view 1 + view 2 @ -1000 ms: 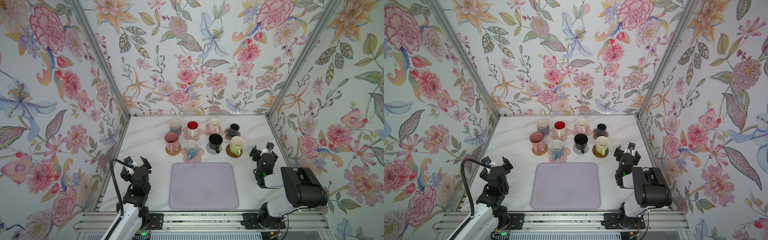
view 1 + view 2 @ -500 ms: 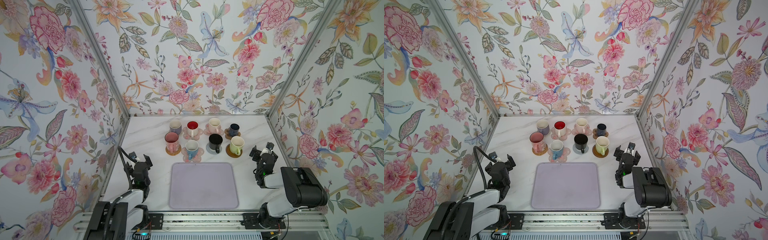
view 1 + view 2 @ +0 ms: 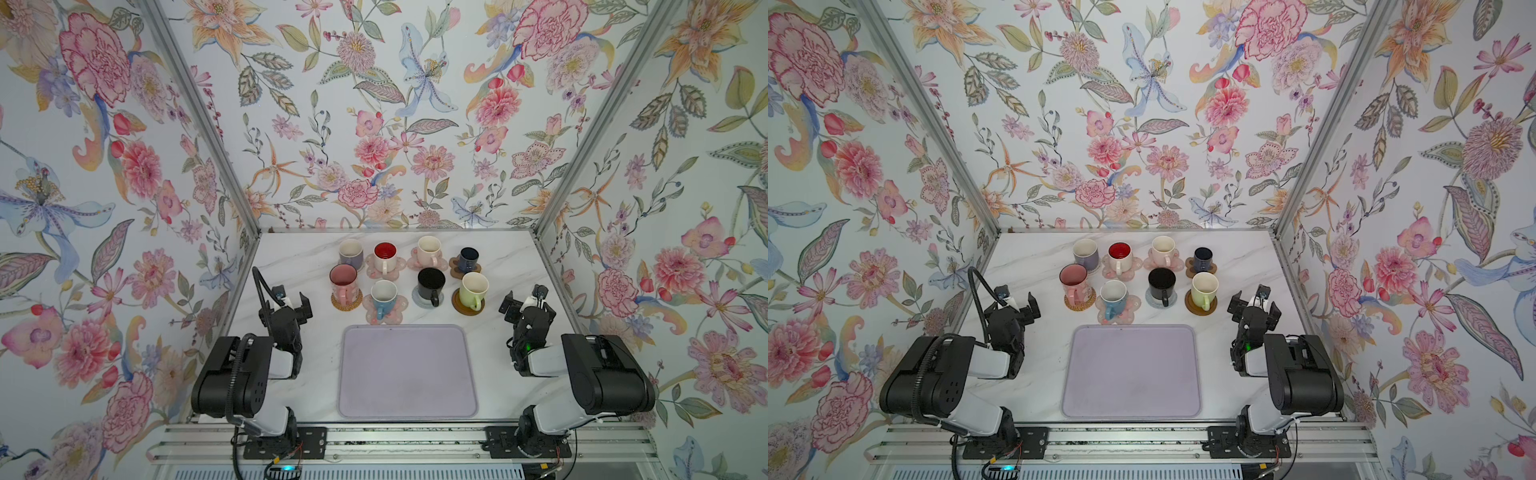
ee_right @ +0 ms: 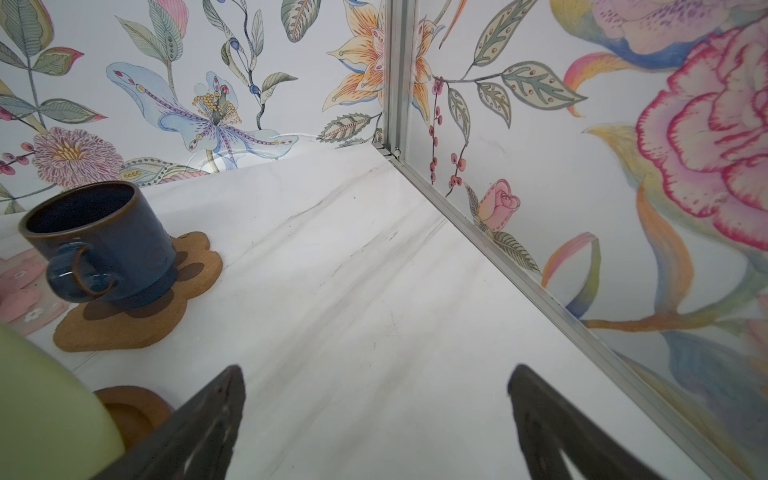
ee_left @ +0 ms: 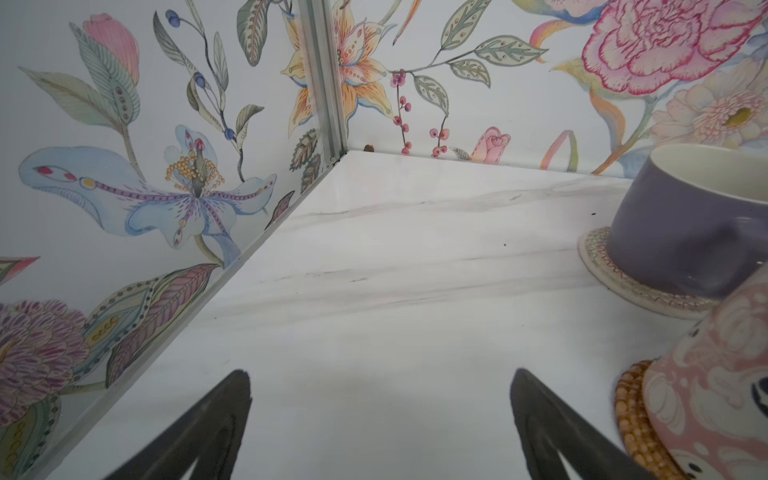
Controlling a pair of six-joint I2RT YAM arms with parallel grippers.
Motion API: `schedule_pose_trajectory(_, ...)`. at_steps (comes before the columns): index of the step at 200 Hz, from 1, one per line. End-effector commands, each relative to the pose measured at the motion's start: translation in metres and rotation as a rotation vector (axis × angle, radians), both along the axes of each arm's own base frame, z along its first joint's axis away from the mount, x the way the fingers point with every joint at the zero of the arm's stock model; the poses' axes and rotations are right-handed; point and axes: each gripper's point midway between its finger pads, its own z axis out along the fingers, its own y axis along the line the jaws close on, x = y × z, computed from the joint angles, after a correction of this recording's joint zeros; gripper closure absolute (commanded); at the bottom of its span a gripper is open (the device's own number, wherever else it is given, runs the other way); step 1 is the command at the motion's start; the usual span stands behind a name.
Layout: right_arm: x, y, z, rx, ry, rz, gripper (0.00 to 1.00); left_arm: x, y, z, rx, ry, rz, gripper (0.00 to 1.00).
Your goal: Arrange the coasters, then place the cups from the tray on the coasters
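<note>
Mugs (image 3: 431,281) sit on woven, cork and petal-shaped coasters (image 3: 397,312); left hand (image 5: 381,374) and right hand (image 4: 377,368) gape wide.

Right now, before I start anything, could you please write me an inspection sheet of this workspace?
Surface: white marble table, no spills seen.
Job's things: tray empty; eight cups stand in two rows behind it, lavender cup to navy cup far, pink cup to green cup near, each on one of the coasters.
Clutter: nothing seen.
Grippers: left gripper and right gripper beside the tray, jaws open, holding nothing.
Cables: black cable arches over the left arm, apart from the cups.
Surroundings: floral walls on three sides; metal rail in front.
</note>
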Motion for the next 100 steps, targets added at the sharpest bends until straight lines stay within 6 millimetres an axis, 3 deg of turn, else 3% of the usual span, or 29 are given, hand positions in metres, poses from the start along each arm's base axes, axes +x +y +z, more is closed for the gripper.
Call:
schedule_pose_trajectory(1, 0.0002, 0.0003, 0.0051, -0.007, -0.025, -0.006, 0.01, 0.0052, -0.0035, 0.0059, 0.015, -0.019, -0.028, 0.01)
schedule_pose_trajectory(100, 0.0003, 0.0004, 0.0060, -0.006, -0.027, -0.005, 0.01, 0.0056, -0.0037, 0.0096, 0.019, -0.039, -0.028, 0.01)
